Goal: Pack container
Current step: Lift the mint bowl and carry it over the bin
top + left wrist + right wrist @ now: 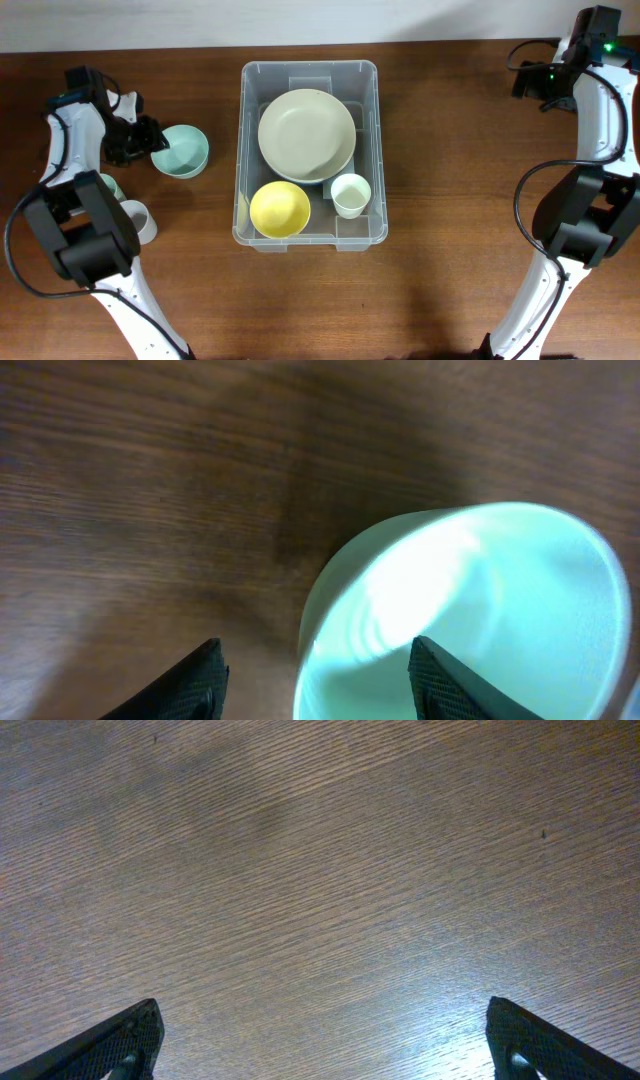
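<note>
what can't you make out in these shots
- Overhead: the left arm covers part of the white cup and most of the pale green cup.
- Left wrist: the mint bowl is blurred and cut off by the bottom edge; whether the left gripper touches its rim is unclear.
- Overhead: the plate hides much of the container's base.

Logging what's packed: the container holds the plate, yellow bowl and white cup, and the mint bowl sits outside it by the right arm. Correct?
One slip: the mint bowl sits outside the container by the left arm, not the right, as the overhead view shows. The plate, yellow bowl and white cup are inside it, as you said.
</note>
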`<state>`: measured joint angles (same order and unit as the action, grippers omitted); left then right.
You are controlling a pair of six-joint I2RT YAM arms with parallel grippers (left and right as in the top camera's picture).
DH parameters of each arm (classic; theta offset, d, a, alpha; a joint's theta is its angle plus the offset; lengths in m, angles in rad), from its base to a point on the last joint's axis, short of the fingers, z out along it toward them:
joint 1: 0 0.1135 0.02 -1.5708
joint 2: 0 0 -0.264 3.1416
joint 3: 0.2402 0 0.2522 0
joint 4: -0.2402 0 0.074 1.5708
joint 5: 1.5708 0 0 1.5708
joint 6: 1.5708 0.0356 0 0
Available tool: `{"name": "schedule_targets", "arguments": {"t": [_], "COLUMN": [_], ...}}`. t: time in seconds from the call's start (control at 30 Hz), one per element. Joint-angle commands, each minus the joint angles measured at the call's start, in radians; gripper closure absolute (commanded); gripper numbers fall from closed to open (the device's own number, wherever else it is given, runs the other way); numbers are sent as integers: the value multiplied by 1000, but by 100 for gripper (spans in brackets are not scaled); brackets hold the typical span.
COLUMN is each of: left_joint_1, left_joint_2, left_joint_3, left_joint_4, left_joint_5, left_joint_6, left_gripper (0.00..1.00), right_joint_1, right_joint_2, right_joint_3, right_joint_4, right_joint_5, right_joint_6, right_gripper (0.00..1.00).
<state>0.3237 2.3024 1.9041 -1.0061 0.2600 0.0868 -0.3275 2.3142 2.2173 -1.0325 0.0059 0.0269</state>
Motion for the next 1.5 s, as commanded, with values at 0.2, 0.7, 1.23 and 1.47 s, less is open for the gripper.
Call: {"name": "schedule_targets", "arguments": {"t": [0.2,0.7,1.23,1.47], "left_joint_1": [2,-20,-298,-480], "left_joint_2": [42,40,-35,-95], "left_joint_3": [13,333,721,721], "left_joint_4": [2,-208,-587,-608], "left_joint_5": [37,142,30,-2], "left_joint_6": [20,-23,-27,-47], "left_gripper": [97,99,99,99], "right_joint_1": [0,0,0,0], "right_joint_2": [-17,-17,-17,-17], "right_joint_3": [-7,-7,-7,-7], "right_joint_4": [0,0,0,0], "right_joint_5": [-2,-2,-2,-2], "right_joint_6": [12,12,12,12], "right_gripper": [1,1,1,1]}}
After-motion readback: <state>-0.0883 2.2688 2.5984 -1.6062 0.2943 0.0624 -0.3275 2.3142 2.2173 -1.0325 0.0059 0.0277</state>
